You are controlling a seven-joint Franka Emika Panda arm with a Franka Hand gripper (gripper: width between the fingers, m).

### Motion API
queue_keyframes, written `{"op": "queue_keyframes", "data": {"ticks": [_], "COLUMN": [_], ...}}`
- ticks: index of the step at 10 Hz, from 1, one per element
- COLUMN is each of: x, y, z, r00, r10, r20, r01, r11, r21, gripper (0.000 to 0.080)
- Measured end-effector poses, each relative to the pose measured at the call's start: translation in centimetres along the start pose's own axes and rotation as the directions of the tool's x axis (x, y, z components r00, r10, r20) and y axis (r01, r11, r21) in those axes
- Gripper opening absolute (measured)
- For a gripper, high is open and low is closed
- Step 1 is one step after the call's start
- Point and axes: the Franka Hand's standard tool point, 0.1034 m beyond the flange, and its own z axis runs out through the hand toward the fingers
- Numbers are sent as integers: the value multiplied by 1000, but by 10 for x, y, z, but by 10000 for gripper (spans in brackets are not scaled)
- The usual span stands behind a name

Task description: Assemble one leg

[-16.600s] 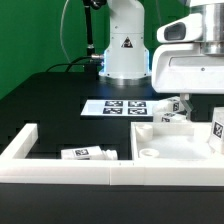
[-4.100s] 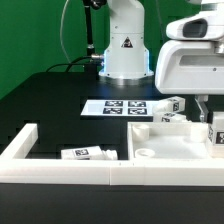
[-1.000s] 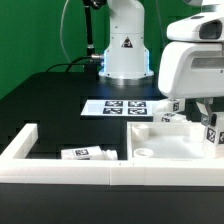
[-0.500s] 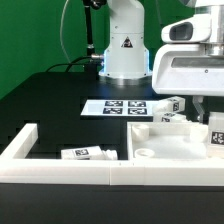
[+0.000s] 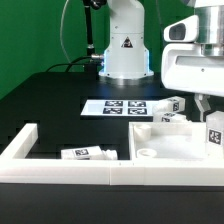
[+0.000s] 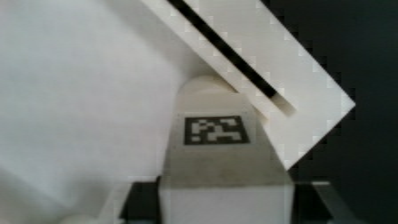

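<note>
My gripper [image 5: 211, 117] is shut on a leg [image 5: 215, 133], a short white post with a square tag, and holds it upright over the right end of the large white panel [image 5: 170, 148]. In the wrist view the leg [image 6: 217, 150] sits between my two dark fingers [image 6: 146, 202], with the gripper [image 6: 221, 196] closed on its lower part. Whether the leg's end touches the panel is hidden. Two more legs [image 5: 175, 104] lie behind the panel, and another [image 5: 86, 153] lies near the front wall.
The marker board [image 5: 117, 107] lies flat behind the panel. The long white L-shaped border wall [image 5: 40, 160] runs along the front and the exterior view's left. The robot's base [image 5: 124, 50] stands at the back.
One second ago my gripper was open. Now it is shut on the leg at the same spot over the panel's right end. The white panel has shifted slightly to the right.
</note>
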Motion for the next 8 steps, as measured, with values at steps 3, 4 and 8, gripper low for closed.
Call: {"op": "queue_keyframes", "data": {"ticks": [3,4,8], "x": [0,2,1], "y": [0,1,1], "z": [0,0,-3], "r00": [1000,999,944], "r10": [29,-43,-330], "r20": [0,1,15], "r01": [-29,43,330], "r11": [1000,999,944], "r21": [0,-2,-12], "gripper": [306,487,647]}}
